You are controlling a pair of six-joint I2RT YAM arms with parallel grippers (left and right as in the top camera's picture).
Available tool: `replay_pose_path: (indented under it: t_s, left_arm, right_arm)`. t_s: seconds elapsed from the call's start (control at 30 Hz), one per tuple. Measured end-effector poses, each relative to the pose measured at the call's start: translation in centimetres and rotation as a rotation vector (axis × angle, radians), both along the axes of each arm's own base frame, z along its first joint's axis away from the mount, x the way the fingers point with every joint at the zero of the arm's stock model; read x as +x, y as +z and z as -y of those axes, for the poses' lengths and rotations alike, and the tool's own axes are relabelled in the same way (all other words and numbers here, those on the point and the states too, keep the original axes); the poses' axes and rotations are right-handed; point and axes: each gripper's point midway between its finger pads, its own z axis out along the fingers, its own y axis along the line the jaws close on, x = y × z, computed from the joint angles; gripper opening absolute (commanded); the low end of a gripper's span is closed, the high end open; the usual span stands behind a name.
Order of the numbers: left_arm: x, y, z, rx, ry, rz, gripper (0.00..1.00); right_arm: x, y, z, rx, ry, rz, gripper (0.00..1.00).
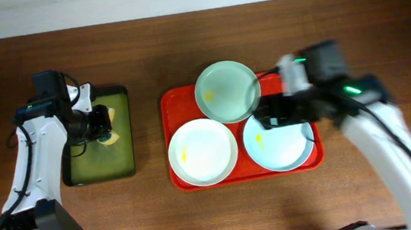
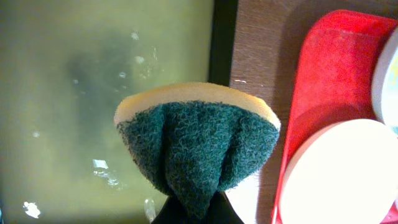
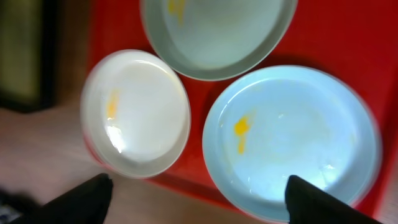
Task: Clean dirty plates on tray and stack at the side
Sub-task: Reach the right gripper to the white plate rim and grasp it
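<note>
Green-faced yellow foam sponge [image 2: 198, 146] sits clamped in the left pincer [image 2: 196, 214], likely ready for scrubbing. Right pincer [image 3: 199, 194] gapes above the smeared pale-blue round plate [image 3: 292, 143], perhaps to steady it.

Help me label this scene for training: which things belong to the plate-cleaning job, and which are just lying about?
Job: white plate, pale green plate, pale blue plate, red tray, sponge, left claw holding it.
Lying about: olive-green tray, wooden table.
</note>
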Motion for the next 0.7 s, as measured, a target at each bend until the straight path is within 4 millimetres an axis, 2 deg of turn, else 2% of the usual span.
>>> replay_pose_path:
  t_s: [0.03, 0.07, 0.1, 0.13, 0.23, 0.33, 0.4, 0.7]
  left_arm:
    - [0.0, 0.0, 0.2, -0.010, -0.003, 0.000, 0.00]
    - [0.0, 0.1, 0.4, -0.022, -0.006, 0.000, 0.00]
    - [-0.1, 0.1, 0.5, -0.031, -0.008, 0.000, 0.00]
    - [0.0, 0.2, 0.7, -0.042, -0.011, 0.002, 0.00]
    - [-0.2, 0.2, 1.0, -0.057, -0.015, -0.002, 0.00]
    - [-0.2, 0.2, 1.1, -0.064, -0.016, -0.003, 0.00]
    - [-0.2, 0.2, 1.1, -0.065, -0.016, -0.003, 0.00]
    - [-0.2, 0.3, 1.2, -0.068, -0.017, -0.002, 0.00]
  right_arm:
    - [0.2, -1.4, -0.7, -0.026, 0.011, -0.029, 0.82]
    - [0.5, -3.0, -1.4, -0.061, 0.023, -0.056, 0.74]
    - [0.8, -4.4, -2.1, -0.084, 0.031, -0.076, 0.58]
    - [1.1, -6.0, -2.9, -0.115, 0.043, -0.094, 0.53]
    - [1.8, -9.2, -4.5, -0.155, 0.069, -0.118, 0.40]
    - [2.3, -10.7, -5.0, -0.175, 0.075, -0.119, 0.42]
    - [2.6, -10.7, -5.0, -0.176, 0.078, -0.107, 0.45]
    - [4.0, -10.7, -6.5, -0.150, 0.137, -0.027, 0.45]
